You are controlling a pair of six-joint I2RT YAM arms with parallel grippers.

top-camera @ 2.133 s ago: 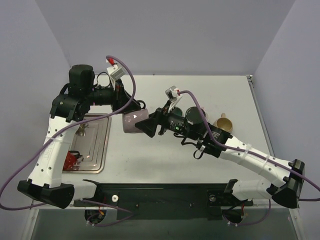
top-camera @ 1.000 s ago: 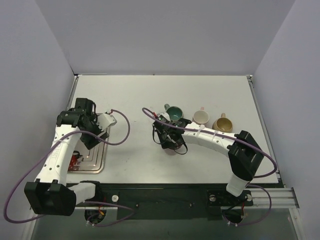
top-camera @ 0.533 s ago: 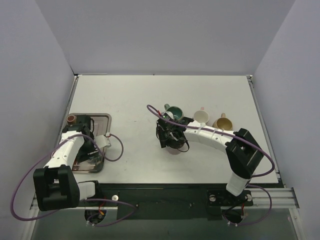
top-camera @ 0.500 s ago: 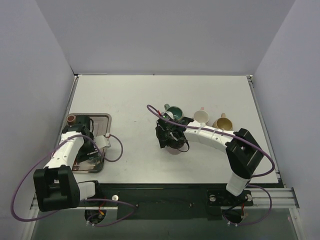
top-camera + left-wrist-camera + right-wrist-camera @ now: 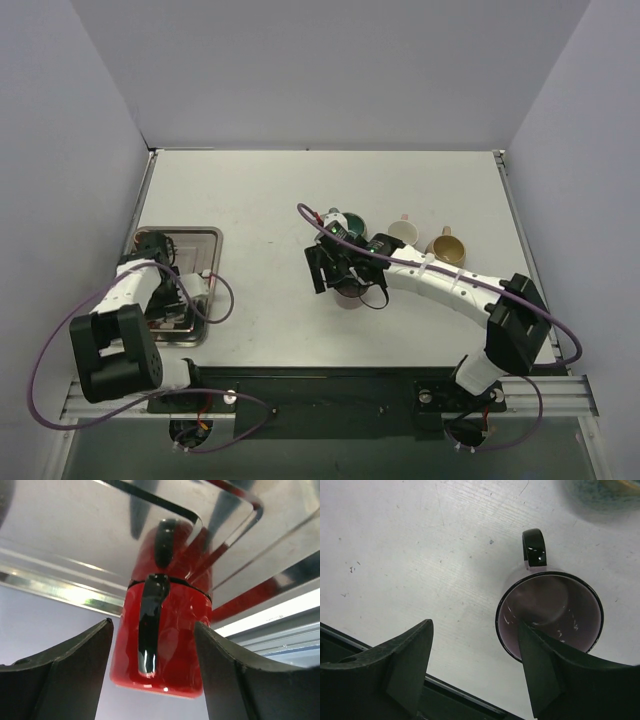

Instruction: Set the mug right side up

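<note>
Though upright, mug (image 5: pixel 549 615) near teal cup (image 5: pixel 600 491)

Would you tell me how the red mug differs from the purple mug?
The red mug stands in the metal tray between the left jaws; the purple mug stands on the white table. The purple mug is mouth up; the red mug looks rim-down, though that is hard to confirm. Both have black handles.

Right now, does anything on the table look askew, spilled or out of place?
The red glazed mug with a black handle appears to sit mouth-down on the shiny metal tray, black rim against the metal. The purple mug with a black handle stands upright and empty. Nothing spilled.
</note>
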